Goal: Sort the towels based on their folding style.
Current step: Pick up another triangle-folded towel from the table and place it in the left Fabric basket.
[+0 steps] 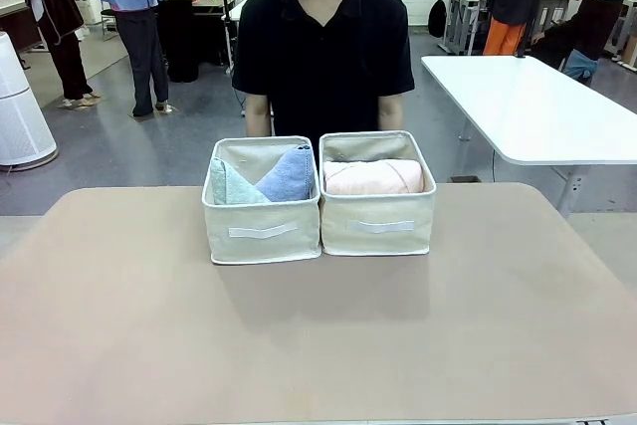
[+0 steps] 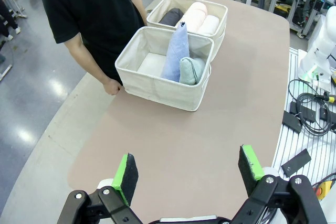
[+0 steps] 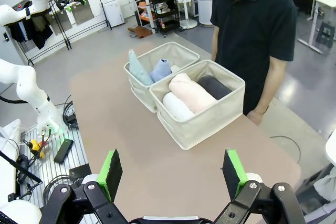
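Both pincers, left gripper [image 2: 186,174] and right gripper [image 3: 170,174], stand released, grasping nothing above bare table [image 1: 318,345]. Ahead of them, two touching bins: one [image 1: 261,231] holds the teal cone [image 1: 231,186] and blue cone [image 1: 289,176]; the other [image 1: 378,224] holds the pink roll [image 1: 373,177], white roll [image 3: 177,107] and dark grey roll [image 3: 214,86].

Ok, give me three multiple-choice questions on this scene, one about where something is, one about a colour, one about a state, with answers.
1. Where do the two cone-shaped towels sit?
A. in the left bin
B. in the right bin
C. on the bare table

2. What colour is the roll on top in the right bin?
A. green
B. pink
C. black

3. How do both grippers stand?
A. shut on a towel
B. shut on nothing
C. open

Answers:
1. A: the teal cone and blue cone stand in the left bin.
2. B: the pink roll tops the right bin.
3. C: left gripper and right gripper hold nothing, jaws wide.
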Action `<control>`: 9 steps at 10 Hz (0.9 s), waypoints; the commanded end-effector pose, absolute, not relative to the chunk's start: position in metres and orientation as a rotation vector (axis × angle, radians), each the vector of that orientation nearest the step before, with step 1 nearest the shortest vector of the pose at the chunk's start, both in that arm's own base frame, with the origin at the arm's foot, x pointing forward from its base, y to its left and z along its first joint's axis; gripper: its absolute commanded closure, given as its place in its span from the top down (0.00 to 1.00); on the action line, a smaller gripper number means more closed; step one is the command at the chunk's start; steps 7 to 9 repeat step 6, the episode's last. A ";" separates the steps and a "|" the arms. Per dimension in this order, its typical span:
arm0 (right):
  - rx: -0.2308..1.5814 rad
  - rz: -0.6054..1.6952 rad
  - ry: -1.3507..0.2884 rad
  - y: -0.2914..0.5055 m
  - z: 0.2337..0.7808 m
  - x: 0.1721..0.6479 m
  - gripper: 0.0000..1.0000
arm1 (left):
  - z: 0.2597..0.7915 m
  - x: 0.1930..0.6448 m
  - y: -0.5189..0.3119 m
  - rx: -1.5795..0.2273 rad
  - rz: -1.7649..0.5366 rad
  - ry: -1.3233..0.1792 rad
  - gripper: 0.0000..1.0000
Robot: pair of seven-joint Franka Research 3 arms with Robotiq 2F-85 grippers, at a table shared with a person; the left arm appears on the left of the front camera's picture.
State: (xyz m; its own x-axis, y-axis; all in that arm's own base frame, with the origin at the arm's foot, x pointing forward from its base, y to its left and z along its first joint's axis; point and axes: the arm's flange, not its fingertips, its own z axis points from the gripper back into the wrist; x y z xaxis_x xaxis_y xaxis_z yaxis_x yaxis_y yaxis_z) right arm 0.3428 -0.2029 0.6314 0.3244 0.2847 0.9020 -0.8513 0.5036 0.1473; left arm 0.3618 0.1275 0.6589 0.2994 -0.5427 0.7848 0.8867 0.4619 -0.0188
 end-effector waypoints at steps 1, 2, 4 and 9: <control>0.713 0.836 -0.965 -0.203 0.631 0.343 1.00 | 0.658 0.360 0.127 -0.505 -1.019 -0.797 1.00; 0.713 0.836 -0.965 -0.203 0.631 0.343 1.00 | 0.658 0.360 0.127 -0.505 -1.019 -0.797 1.00; 0.713 0.836 -0.965 -0.203 0.631 0.343 1.00 | 0.658 0.360 0.127 -0.505 -1.019 -0.797 1.00; 0.713 0.836 -0.965 -0.203 0.631 0.343 1.00 | 0.658 0.360 0.127 -0.505 -1.019 -0.797 1.00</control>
